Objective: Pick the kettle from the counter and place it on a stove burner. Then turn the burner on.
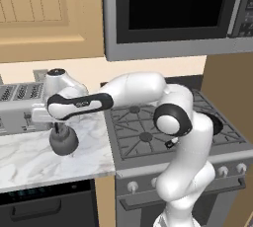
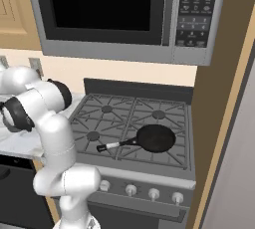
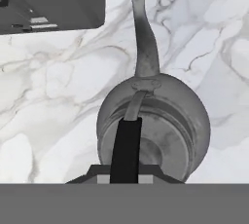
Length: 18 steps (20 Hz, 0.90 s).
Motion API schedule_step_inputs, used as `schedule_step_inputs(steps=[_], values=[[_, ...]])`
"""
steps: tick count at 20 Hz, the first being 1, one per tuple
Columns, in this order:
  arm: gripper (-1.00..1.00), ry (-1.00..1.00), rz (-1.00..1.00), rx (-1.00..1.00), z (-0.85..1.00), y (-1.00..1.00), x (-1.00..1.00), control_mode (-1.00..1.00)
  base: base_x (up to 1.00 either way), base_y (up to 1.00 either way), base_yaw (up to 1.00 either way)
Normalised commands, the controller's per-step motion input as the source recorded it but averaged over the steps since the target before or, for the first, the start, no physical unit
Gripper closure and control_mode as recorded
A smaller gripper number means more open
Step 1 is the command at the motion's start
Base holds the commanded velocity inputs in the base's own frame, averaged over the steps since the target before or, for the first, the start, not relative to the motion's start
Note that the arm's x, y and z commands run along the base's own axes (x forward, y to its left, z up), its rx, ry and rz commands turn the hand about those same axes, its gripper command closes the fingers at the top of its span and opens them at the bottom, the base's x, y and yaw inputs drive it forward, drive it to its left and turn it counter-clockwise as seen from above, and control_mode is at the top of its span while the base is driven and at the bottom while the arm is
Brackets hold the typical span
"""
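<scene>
Closed on the kettle's [image 3: 153, 121] black handle, the gripper [image 3: 125, 172] holds it from above, jaws narrow around the arched strap. Largest in the scene, the microwave [image 2: 114, 14] hangs over the stove [image 2: 134, 123], where a black frying pan [image 2: 154, 138] lies on the front right grate. Left of the stove, the counter [image 1: 29, 157] carries a toaster [image 1: 20, 105] and the kettle, which seems to rest on the marble, spout pointing away.

Squat dark-grey kettle [image 1: 63, 141] upright on marble counter [image 1: 29, 159], beside stove burner [image 1: 146, 136]
</scene>
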Motion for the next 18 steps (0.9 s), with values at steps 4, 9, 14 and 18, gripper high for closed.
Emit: schedule_step_inputs(steps=[4,9,14,18], values=[[1.0,-0.23,0.0,0.0,0.09,0.0,-0.23,-1.0,0.0,0.0,0.0],[1.0,-0.03,0.0,0.0,0.04,0.0,-0.1,-1.0,0.0,0.0,0.0],[1.0,-0.11,0.0,0.0,0.46,-0.3,-0.41,-1.0,0.0,0.0,0.0],[1.0,-0.15,0.0,0.0,0.54,-0.53,-0.54,-1.0,0.0,0.0,0.0]])
